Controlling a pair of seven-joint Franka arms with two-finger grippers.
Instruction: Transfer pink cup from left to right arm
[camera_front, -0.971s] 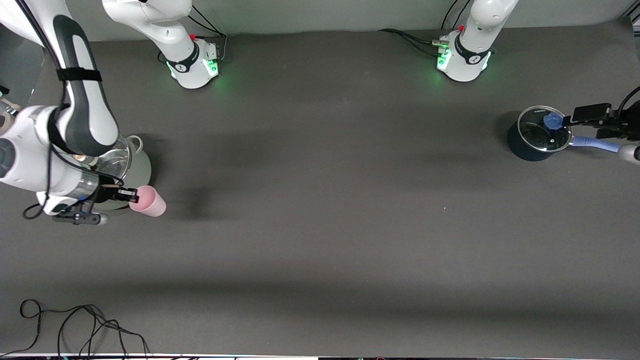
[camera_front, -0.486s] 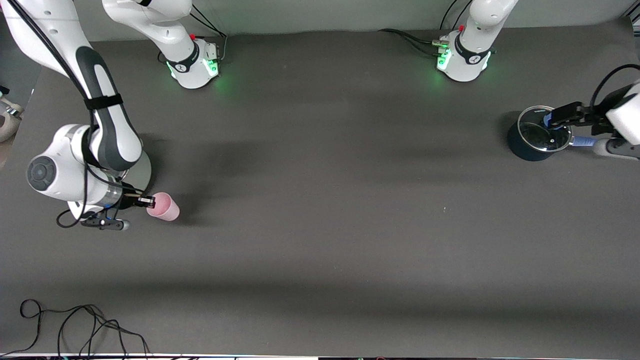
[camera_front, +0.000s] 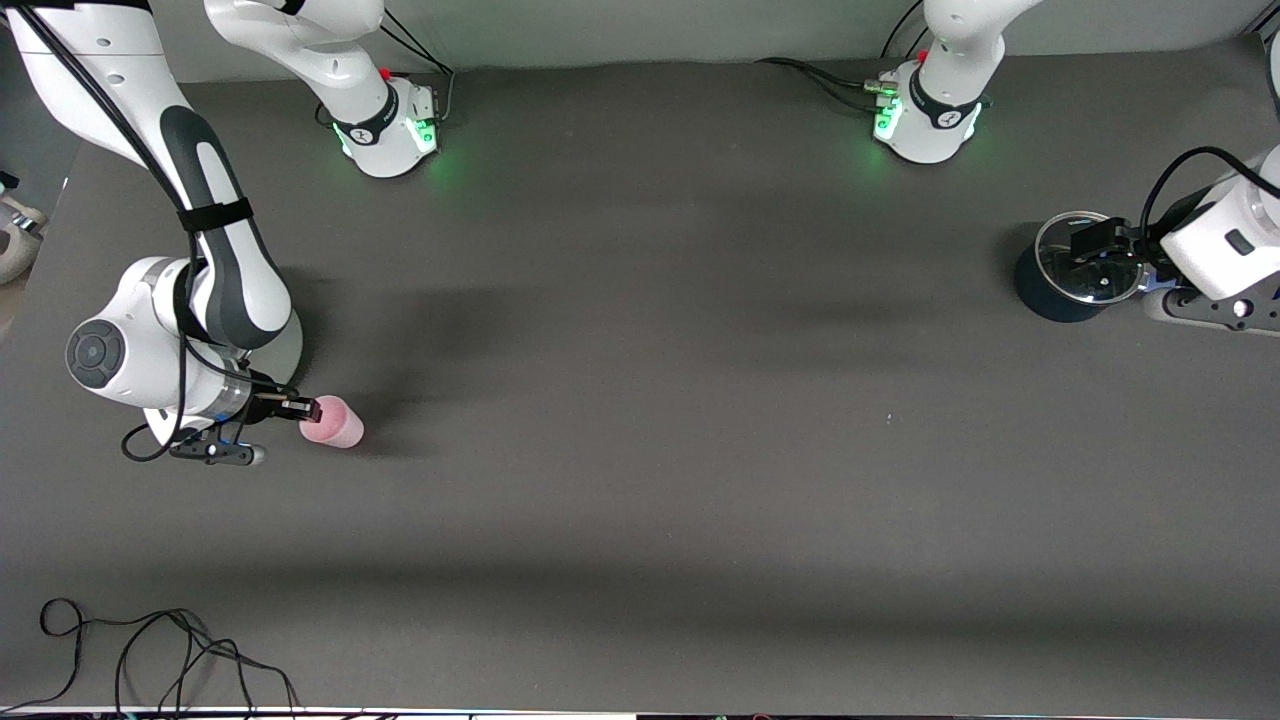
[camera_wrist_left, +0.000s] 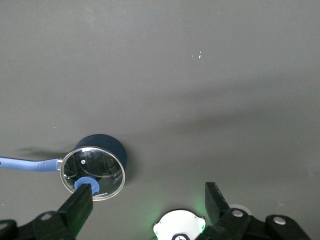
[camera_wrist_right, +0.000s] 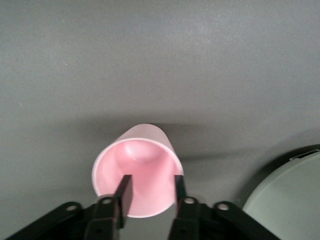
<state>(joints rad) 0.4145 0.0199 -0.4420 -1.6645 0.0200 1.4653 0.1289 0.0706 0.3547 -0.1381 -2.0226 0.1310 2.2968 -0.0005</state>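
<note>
— So what is hidden or hard to make out?

— Mostly the pale grey-green pot (camera_front: 285, 345) at the right arm's end of the dark grey surface (camera_front: 650, 400): the right arm covers nearly all of it in the front view, and the right wrist view shows only a curved slice. The dark blue saucepan with a glass lid (camera_front: 1065, 270) at the left arm's end is partly covered by the left pincer (camera_front: 1098, 240), and its blue handle is lost under that arm. The left wrist view shows the lid's blue knob half covered by one finger (camera_wrist_left: 77, 207).

— And the small pale-pink plastic tumbler?

— The small pale-pink plastic tumbler (camera_front: 333, 421) is in the right pincer (camera_wrist_right: 150, 192), upright with its mouth toward the wrist camera. One finger sits inside the rim and one outside, letting go of the wall, just beside the grey-green pot. Whether the tumbler touches the surface I cannot tell.

— The left pincer?

— Spread wide and holding nothing, over the saucepan.

— Anything else around?

— A loose black cable (camera_front: 150, 650) lies at the surface's edge nearest the front camera, toward the right arm's end, well apart from everything.
</note>
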